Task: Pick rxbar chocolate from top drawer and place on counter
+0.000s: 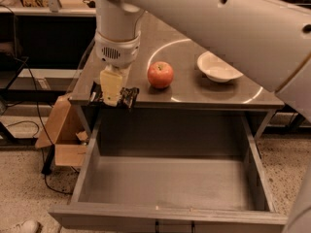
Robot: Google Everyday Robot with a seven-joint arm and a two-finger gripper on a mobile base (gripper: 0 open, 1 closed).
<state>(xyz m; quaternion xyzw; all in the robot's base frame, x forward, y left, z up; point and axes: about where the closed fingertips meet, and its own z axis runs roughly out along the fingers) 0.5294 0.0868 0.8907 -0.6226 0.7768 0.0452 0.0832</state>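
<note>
On the speckled beige floor (19, 203) an open brown cardboard box (58, 130) and thin black cables (35, 89) are seen, low left of the gripper (112, 95) poised at the front left edge of the dark counter (194, 93), with what may be dark shelving (43, 38) behind.

Robot lab/wkshp: claw (112, 93) at counter (194, 89) edge, floor cables (51, 186), cardbd box (60, 130).

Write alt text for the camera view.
The robot arm's tool holds the rxbar chocolate at the front left edge of the counter, above the open top drawer. A red apple and a white bowl sit on the counter; a cardboard box stands on the floor at left.
</note>
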